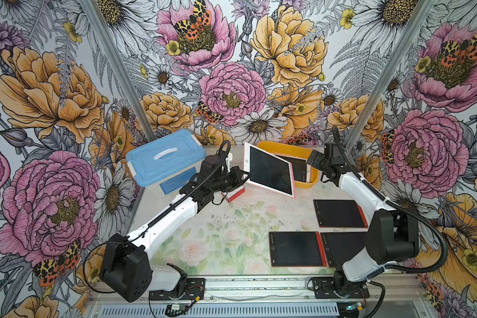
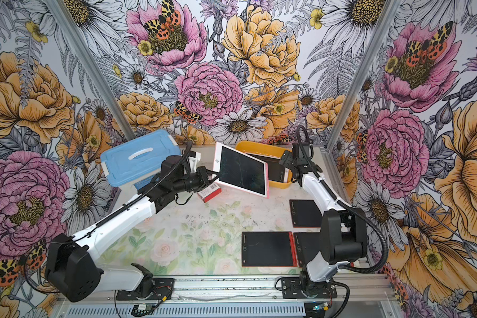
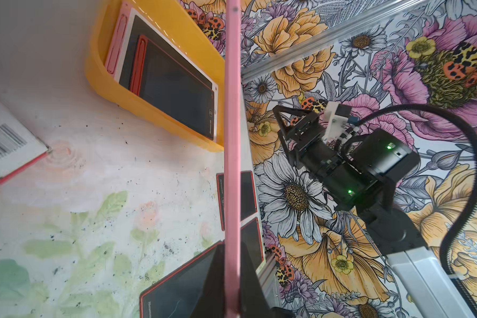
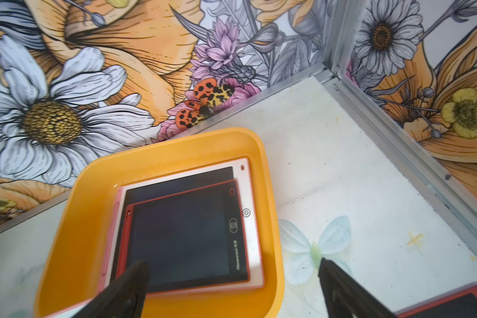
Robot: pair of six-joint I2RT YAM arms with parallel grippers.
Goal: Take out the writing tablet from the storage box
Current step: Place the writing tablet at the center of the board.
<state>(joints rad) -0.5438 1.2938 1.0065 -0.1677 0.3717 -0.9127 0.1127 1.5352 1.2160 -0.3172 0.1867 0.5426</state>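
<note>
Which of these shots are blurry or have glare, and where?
Both top views: evenly lit and sharp, with faint reflections on the pink tablet screen. Left wrist view: that tablet's edge, close to the lens, is soft; small highlights on the storage box wall. Right wrist view: the right hand fingers are blurred dark shapes.

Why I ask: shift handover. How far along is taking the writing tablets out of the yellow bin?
Done: three red-framed black writing tablets lie on the table. In hand: the left end effector is shut on a pink-framed writing tablet, held tilted, out of the shallow yellow-orange plastic storage box. Left: a red-framed tablet on a white-fronted one are inside, by the open right end effector.
</note>
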